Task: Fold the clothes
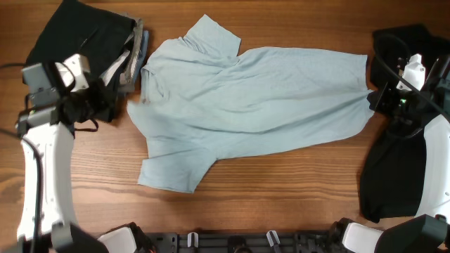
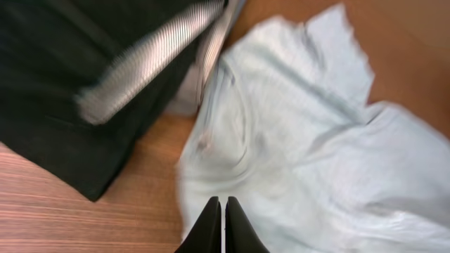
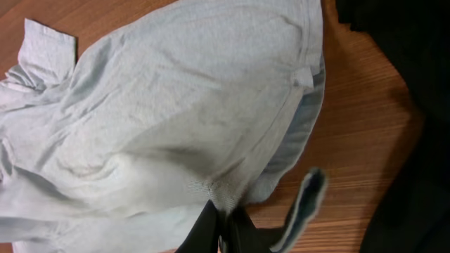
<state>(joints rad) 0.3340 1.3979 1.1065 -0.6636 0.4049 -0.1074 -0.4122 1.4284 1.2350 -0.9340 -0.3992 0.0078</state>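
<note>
While the light blue shirt (image 1: 267, 98) is lying rumpled on the desk (image 1: 281, 197) overhead, collar just beside the dark folded pile (image 1: 84, 35), the left wrist view is showing the left end effector (image 2: 222, 211) clenched, seemingly empty. Right wrist view: the right end effector (image 3: 221, 221) is pinching the shirt's hem farthest from that pile; one-sided pulling is probably risking bunching.

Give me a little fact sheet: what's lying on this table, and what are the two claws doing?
surface: wooden table
main item: light blue shirt, spread out, not yet folded, collar toward the left arm
left side: black garment with striped grey garments at its edge
right side: second black garment
left gripper: shut, over the shirt's collar end; whether it pinches cloth is unclear
right gripper: shut on the shirt's hem corner
</note>
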